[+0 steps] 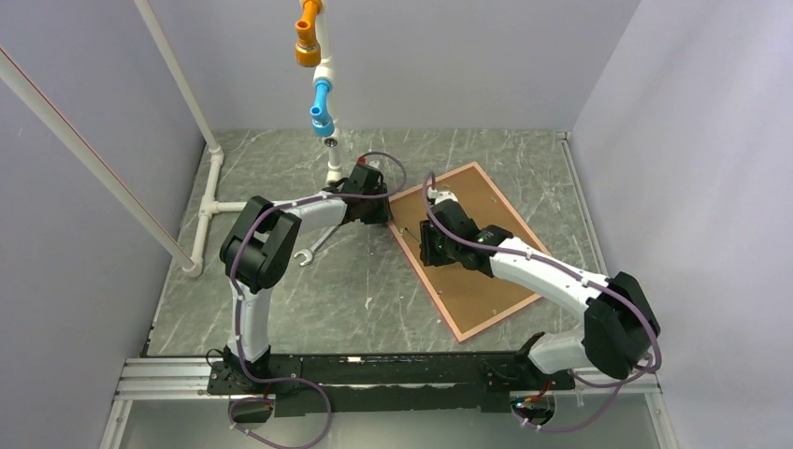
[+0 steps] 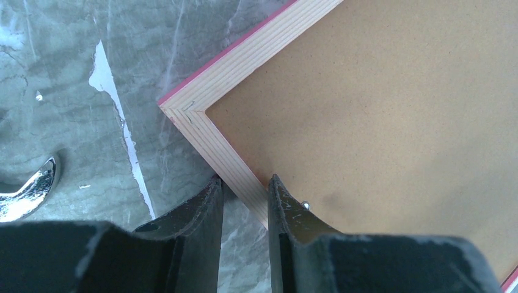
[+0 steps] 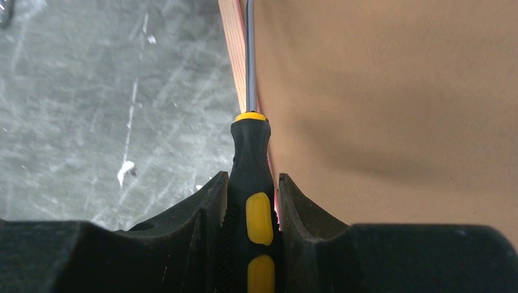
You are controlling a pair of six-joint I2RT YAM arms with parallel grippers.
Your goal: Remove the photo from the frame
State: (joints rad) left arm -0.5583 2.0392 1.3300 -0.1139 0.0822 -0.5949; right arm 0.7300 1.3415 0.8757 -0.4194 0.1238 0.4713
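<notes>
**Clerk:** Largest item?

**Inspector:** Grey marbled table (image 1: pixel 374 299). The frame (image 1: pixel 486 290) lies flat on it, right of centre and set at an angle. Its brown backing board (image 2: pixel 379 122) faces up. The photo is hidden under that board.

**Clerk:** Fixtures?

**Inspector:** White pipe structure (image 1: pixel 213 178) at the table's left rear, well apart from the frame.

**Clerk:** Arms?

**Inspector:** Left arm (image 1: pixel 257 248) reaches to the frame's far-left corner. Right arm (image 1: pixel 552 276) extends over the board to the frame's left rail.

**Clerk:** Fingers?

**Inspector:** Left gripper (image 2: pixel 244 189) straddles the pale wooden rail just beside the mitred corner. One finger is at the pink outer edge, the other on the board side, and the two are closed in on the rail. Right gripper (image 3: pixel 253 182) pinches the black-and-yellow handle of a screwdriver (image 3: pixel 249 140). The shaft runs along the seam between rail and board.

**Clerk:** Small items?

**Inspector:** Chrome wrench (image 2: pixel 27 189) on the table left of the frame, not touching it. Small metal fitting (image 2: pixel 304 206) on the board beside the left gripper's inner finger.
</notes>
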